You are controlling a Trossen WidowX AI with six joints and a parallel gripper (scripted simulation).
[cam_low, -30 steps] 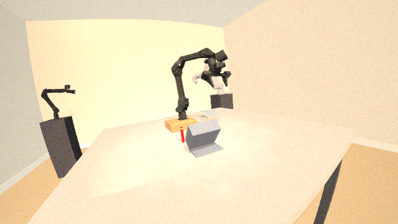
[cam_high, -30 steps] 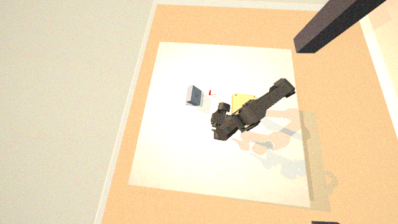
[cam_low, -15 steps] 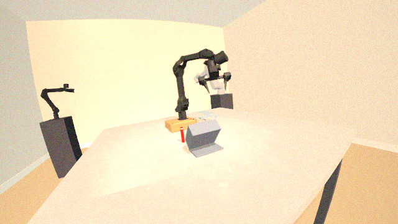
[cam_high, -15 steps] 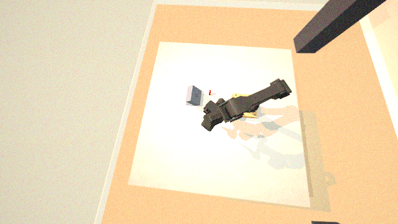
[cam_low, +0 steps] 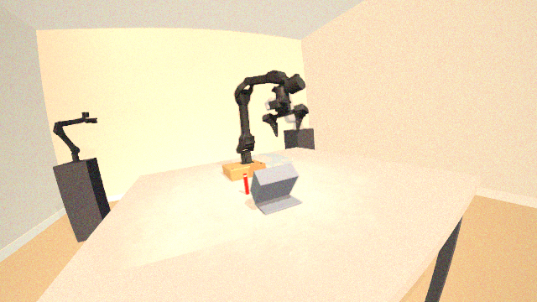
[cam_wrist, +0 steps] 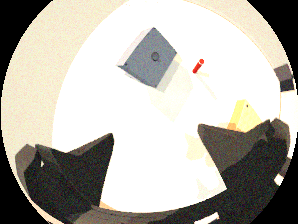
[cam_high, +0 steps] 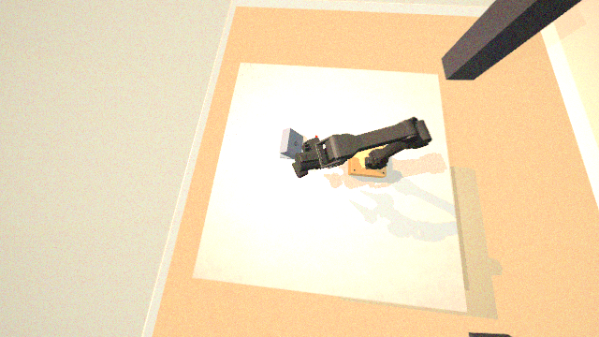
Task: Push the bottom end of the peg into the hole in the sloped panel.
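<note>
Landmark: the grey, wedge-like block with a sloped face, the panel [cam_high: 286, 143] [cam_low: 274, 189] [cam_wrist: 150, 62], standing on the pale, flat worktop [cam_high: 262, 225] [cam_low: 210, 235] [cam_wrist: 125, 175]. One small, dark, round-looking hole [cam_high: 296, 143] [cam_wrist: 155, 56] shows in its face; from the side of the room opposite me it is out of sight.

Peg: the slim red peg [cam_high: 316, 137] [cam_low: 246, 184] [cam_wrist: 198, 66], paler near its top, stands upright on the worktop near the panel, apart from it. Not inserted. Cross-section too small to read.

Claw: the black two-fingered claw [cam_high: 306, 156] [cam_low: 287, 132] [cam_wrist: 156, 130] has its fingers spread wide, nothing between them. It hangs well above the level of the panel, fingers pointing down, touching neither peg nor panel.

Arm: the black jointed arm [cam_high: 384, 136] [cam_low: 244, 117] rises from an orange-yellow block-shaped base [cam_high: 367, 173] [cam_low: 235, 172] [cam_wrist: 242, 112], which sits farther from the panel than the peg does.
</note>
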